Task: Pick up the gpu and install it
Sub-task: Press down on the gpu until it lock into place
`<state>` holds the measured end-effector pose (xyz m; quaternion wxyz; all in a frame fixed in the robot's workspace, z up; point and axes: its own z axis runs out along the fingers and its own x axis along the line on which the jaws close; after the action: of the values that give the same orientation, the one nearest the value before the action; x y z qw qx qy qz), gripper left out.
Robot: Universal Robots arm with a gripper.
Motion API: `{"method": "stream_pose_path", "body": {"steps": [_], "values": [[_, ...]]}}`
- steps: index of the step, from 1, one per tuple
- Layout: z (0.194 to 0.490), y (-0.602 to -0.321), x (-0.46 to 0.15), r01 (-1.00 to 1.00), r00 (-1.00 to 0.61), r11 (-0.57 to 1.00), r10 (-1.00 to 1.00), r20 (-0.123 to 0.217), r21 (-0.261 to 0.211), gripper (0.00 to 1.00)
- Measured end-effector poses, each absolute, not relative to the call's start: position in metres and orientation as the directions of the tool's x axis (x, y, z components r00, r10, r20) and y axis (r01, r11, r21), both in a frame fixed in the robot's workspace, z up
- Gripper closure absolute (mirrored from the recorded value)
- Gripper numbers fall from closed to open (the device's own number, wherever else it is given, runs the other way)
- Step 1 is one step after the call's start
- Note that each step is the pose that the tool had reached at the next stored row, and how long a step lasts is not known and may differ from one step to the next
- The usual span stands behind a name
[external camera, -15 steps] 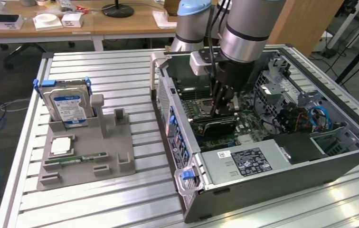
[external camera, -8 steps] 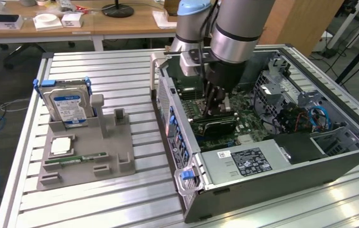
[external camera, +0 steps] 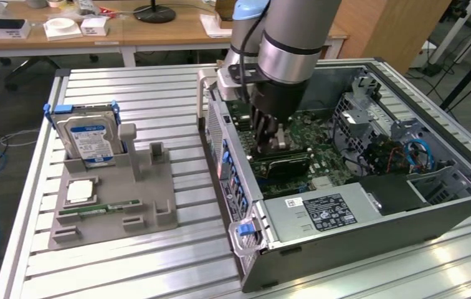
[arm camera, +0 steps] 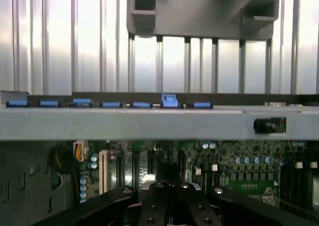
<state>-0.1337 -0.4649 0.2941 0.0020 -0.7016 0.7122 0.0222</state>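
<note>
Table: ribbed metal table, shiny slats, everything sits on it.
Gray holder: gray holder on the exterior view's left, well apart from my arm. In wrist view its edge w/ two square pockets lies on the slats beyond the case wall.
Hard drive: silver hard drive, blue-white label, blue clips, upright in the back slot of the holder.
Chip: small square chip flat on the holder, in front of the drive.
Memory stick: thin green memory stick flat in its groove near the holder's front.
PC case: open PC case lying on its side, right of the holder. Blue clips line the wall nearest the holder.
Main board: green main board inside the case, lots of small parts; also in wrist view.
Gpu: the gpu is inside the case, dark card standing on edge on the main board, right under my fingers.
My gripper: my gripper is down inside the case, fingers clenched tight, just over the gpu. Can't tell if they pinch it or only touch it. Wrist view: my dark fingers are pulled together, pointing at the board.
Power box: gray box w/ black label at the case's near end.
Wires: blue wires on the exterior view's right, inside the case.
Desk: wood desk at the back w/ white boxes.
</note>
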Motion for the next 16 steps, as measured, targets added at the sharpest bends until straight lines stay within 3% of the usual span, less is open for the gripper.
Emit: {"method": "stream_pose_path", "body": {"steps": [16], "values": [[0.301,-0.463,-0.15,-0.998,-0.017,0.015,-0.999,-0.034,0.06,0.89]]}}
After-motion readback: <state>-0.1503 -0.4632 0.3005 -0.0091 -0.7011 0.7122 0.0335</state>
